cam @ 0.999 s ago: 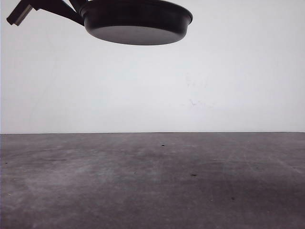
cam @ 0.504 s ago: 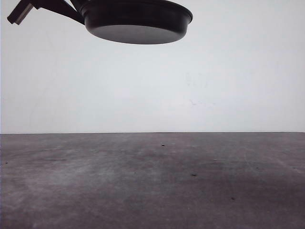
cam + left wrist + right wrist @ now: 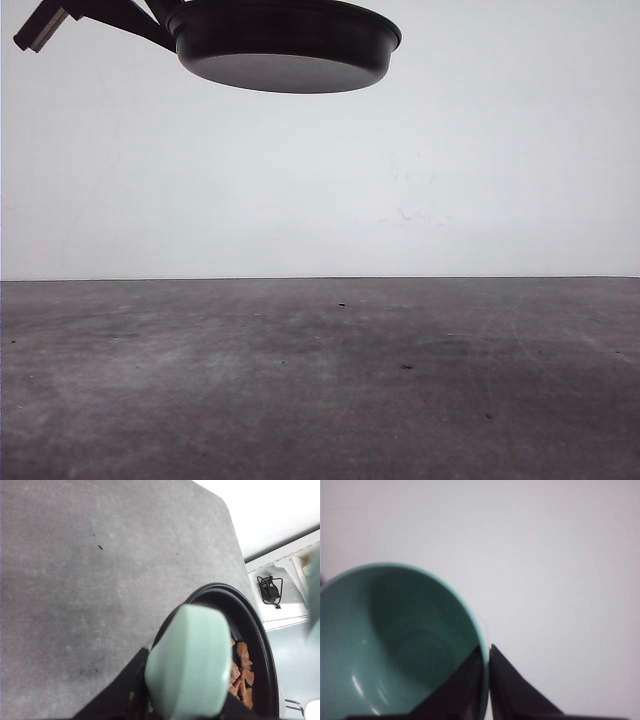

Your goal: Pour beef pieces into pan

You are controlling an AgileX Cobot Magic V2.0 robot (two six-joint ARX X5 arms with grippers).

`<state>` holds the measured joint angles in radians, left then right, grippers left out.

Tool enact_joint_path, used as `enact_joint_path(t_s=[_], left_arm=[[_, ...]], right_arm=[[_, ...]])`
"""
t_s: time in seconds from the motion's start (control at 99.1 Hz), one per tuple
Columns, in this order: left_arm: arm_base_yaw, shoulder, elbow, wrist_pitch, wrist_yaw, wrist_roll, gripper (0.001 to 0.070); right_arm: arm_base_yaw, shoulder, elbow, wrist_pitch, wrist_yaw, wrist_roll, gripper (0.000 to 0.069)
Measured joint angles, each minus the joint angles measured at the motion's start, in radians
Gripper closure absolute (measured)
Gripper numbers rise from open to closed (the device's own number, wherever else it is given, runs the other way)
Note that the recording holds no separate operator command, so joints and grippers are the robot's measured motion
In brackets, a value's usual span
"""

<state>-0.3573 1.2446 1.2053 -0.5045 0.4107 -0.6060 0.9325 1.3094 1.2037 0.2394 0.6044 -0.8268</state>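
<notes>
One pan, black and shallow, hangs high above the grey table in the front view, well apart from the tabletop, its underside showing and a dark arm link running off from its left side. From the left wrist, the pan's one mint-green handle sits close before the camera, with dark parts of the left gripper beside and under it; the left gripper's jaws appear pressed onto that handle, though the fingertips themselves are hidden. Inside the pan, against the rim beyond the handle, lie the beef pieces, roughly half a dozen orange-brown chunks in sight, the rest covered by the handle. Below the pan the table runs bare to its rounded far corner, with wide open room around it. One teal bowl shows in the right wrist view, tipped with its mouth toward the camera and its inside bare; the right gripper pinches its rim, one dark finger inside and one outside.
</notes>
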Motion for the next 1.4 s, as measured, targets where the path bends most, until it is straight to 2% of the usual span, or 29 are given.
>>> enact_joint_path(t_s=[0.172, 0.303, 0.414, 0.494, 0.626, 0.736, 0.898, 1.18, 1.231, 1.352, 1.402], left_arm=[[0.002, 0.000, 0.000, 0.000, 0.000, 0.002, 0.0657], [0.002, 0.001, 0.000, 0.000, 0.000, 0.012, 0.0657], [0.002, 0.004, 0.000, -0.013, 0.000, 0.023, 0.0657], [0.002, 0.006, 0.000, -0.030, -0.001, 0.041, 0.0657], [0.002, 0.006, 0.000, -0.028, -0.002, 0.048, 0.0657], [0.002, 0.006, 0.000, -0.025, -0.003, 0.054, 0.0657], [0.002, 0.014, 0.000, -0.023, -0.003, 0.057, 0.0657], [0.002, 0.027, 0.000, -0.023, -0.005, 0.061, 0.0657], [0.002, 0.027, 0.000, -0.023, -0.006, 0.064, 0.0657], [0.002, 0.027, 0.000, -0.023, -0.027, 0.068, 0.0657], [0.002, 0.029, 0.000, -0.021, -0.035, 0.068, 0.0657]], right_arm=[[-0.049, -0.060, 0.000, -0.232, -0.146, 0.435, 0.0679], [-0.183, -0.076, 0.000, -0.364, -0.266, 0.757, 0.0679], [-0.336, -0.092, 0.000, -0.500, -0.341, 0.970, 0.0679], [-0.474, -0.088, 0.000, -0.609, -0.406, 1.064, 0.0679], [-0.692, -0.021, -0.065, -0.658, -0.549, 1.125, 0.0679], [-0.792, 0.071, -0.187, -0.671, -0.636, 1.147, 0.0679], [-0.806, 0.172, -0.329, -0.649, -0.713, 1.150, 0.0678], [-0.801, 0.204, -0.331, -0.604, -0.716, 1.153, 0.0667], [-0.800, 0.204, -0.331, -0.608, -0.706, 1.153, 0.0609], [-0.800, 0.174, -0.331, -0.617, -0.706, 1.153, 0.0321], [-0.800, 0.137, -0.331, -0.617, -0.706, 1.153, 0.0248]])
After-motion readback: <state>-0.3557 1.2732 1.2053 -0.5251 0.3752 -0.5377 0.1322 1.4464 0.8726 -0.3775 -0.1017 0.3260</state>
